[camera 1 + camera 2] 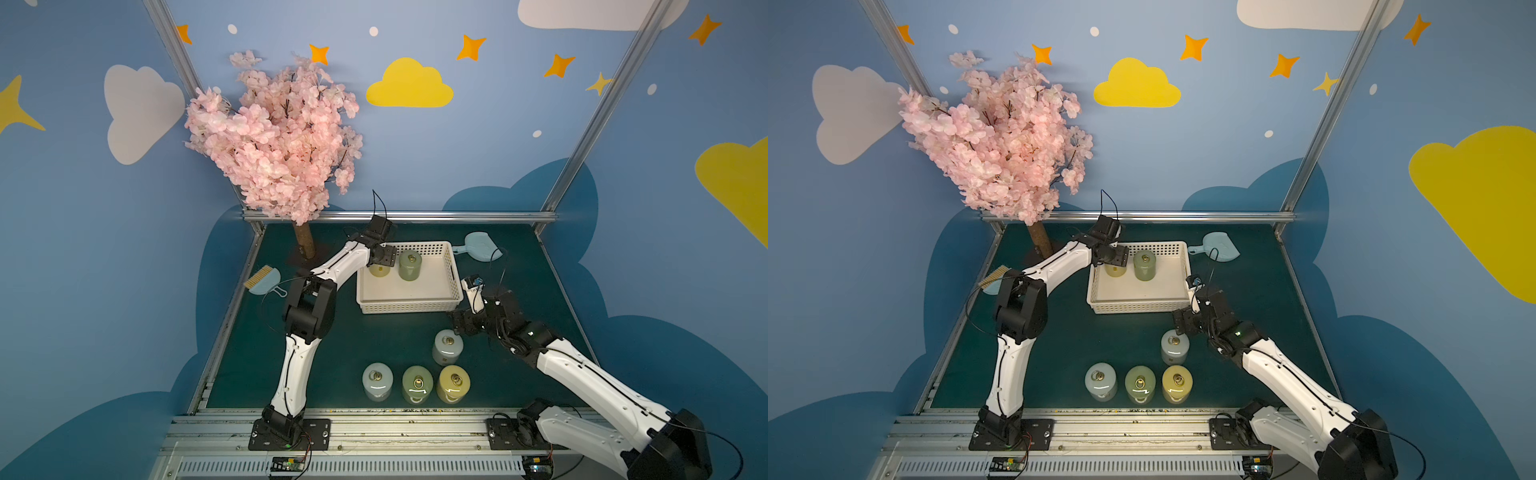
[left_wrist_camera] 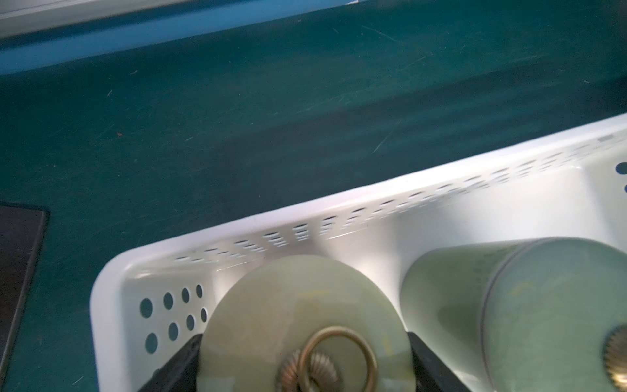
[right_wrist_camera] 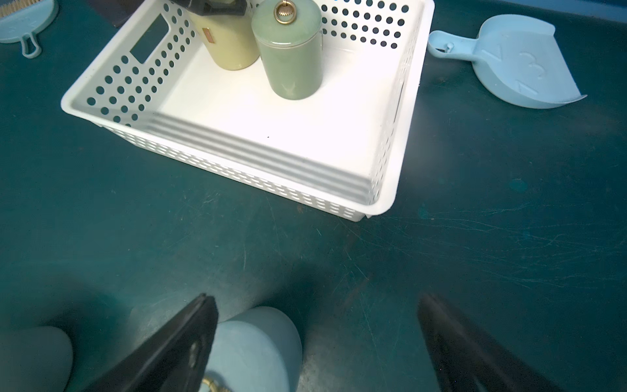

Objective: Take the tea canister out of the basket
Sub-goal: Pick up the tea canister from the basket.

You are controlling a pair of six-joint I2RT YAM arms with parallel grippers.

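The pale yellow, glazed cylindrical tea canister (image 3: 225,44) with a brass ring on its lid is seen upright in the far left corner of the shallow white perforated plastic basket (image 1: 409,307), just beside a taller-looking green glazed canister (image 1: 410,266). It is clamped on opposite sides by the black fingers (image 2: 186,359) of the left gripper (image 2: 305,339), high up near the lid. The body is judged rigid, smooth and probably slippery, fairly heavy and breakable. A hold on the wall below the lid seam is advised, since the lid may be loose. The right gripper (image 3: 315,297) is spread wide and holds nothing, above a pale blue canister (image 3: 258,339) on the tabletop (image 3: 475,237).
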